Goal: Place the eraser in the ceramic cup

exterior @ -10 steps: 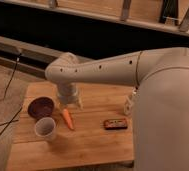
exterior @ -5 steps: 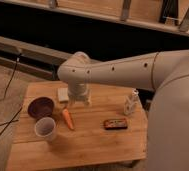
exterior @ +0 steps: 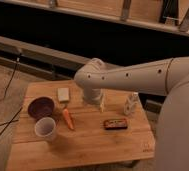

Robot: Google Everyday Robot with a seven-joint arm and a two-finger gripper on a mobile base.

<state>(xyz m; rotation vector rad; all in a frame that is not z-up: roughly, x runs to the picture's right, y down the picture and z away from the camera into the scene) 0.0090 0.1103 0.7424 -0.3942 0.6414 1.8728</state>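
A robot's white arm [exterior: 138, 77] reaches in from the right over a wooden table [exterior: 88, 147] and bends down at its rounded elbow, so that the gripper [exterior: 97, 102] hangs low above the back middle of the tabletop. Its two fingers stand apart with nothing between them, though the wrist hides much of them from this angle.

The eraser [exterior: 115, 123], a flat dark bar with reddish marks on top, lies flat on the wood at right of centre. It is in front of the gripper and to its right, apart from it and untouched. The ceramic cup [exterior: 45, 128], plain and cream-white, stands upright near the table's front left with its mouth facing up, well apart from the eraser.

Just behind the cup sits a dark purple-brown bowl [exterior: 40, 107]. An orange carrot [exterior: 68, 119] lies lengthwise between the cup and the eraser, nearer the cup, and close beside the bowl's right edge. A pale beige block [exterior: 63, 94] rests flat behind the carrot, to the left of the gripper. A small white container [exterior: 131, 105] stands upright behind the eraser (what it holds cannot be made out), close to the table's back right edge and under the arm.

Dark cables [exterior: 8, 82] trail across the floor at left. A long ledge [exterior: 43, 55] runs behind the table against a dark wall.
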